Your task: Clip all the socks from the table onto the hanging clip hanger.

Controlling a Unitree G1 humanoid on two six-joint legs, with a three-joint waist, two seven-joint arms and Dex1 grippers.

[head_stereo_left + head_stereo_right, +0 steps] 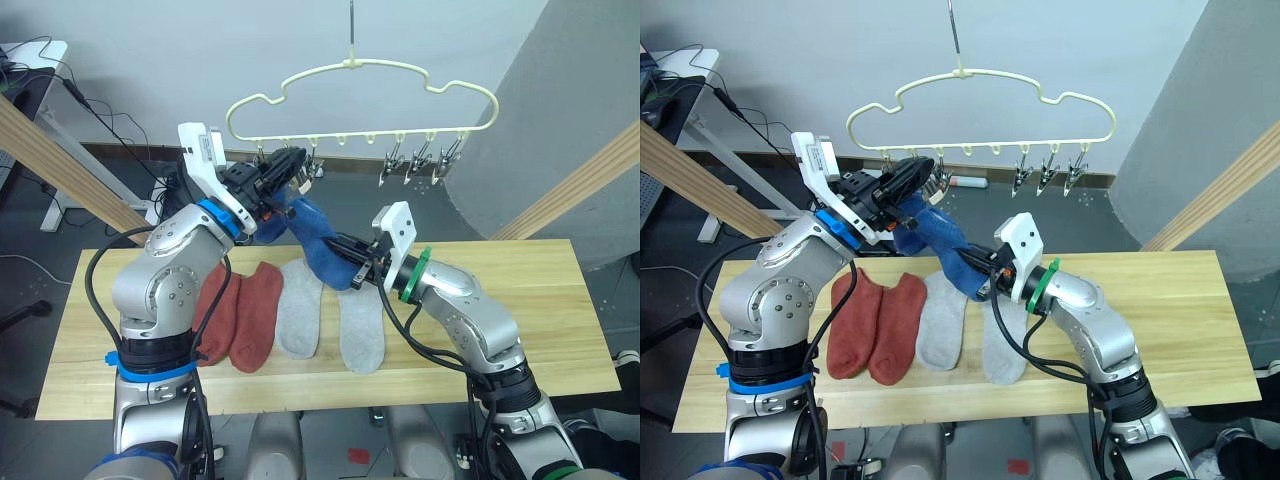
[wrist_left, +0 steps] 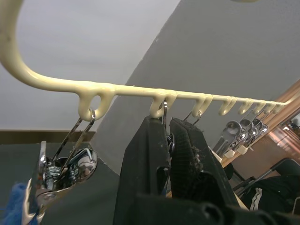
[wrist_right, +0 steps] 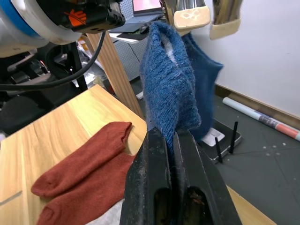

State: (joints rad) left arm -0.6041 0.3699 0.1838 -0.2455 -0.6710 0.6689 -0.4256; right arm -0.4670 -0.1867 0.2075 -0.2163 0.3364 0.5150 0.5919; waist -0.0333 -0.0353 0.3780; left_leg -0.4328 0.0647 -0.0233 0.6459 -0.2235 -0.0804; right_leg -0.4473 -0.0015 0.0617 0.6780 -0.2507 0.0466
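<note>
The cream clip hanger [image 1: 360, 65] hangs above the table's [image 1: 520, 300] far edge. My left gripper [image 1: 290, 170] is raised to its left-hand clips and, in the left wrist view, is shut on one clip [image 2: 165, 112], beside another clip [image 2: 65, 171]. A blue sock [image 1: 322, 245] stretches from those clips down to my right gripper [image 1: 358, 268], which is shut on its middle. A second blue sock [image 3: 206, 89] hangs just behind it. Two rust-red socks [image 1: 245, 315] and two grey socks [image 1: 300, 315] [image 1: 360, 325] lie flat side by side on the table.
Three free clips [image 1: 420, 160] hang on the hanger's right part. Slanted wooden poles rise at the left [image 1: 60, 160] and right [image 1: 580, 185]. A desk with cables [image 1: 30, 60] stands at the back left. The table's right half is bare.
</note>
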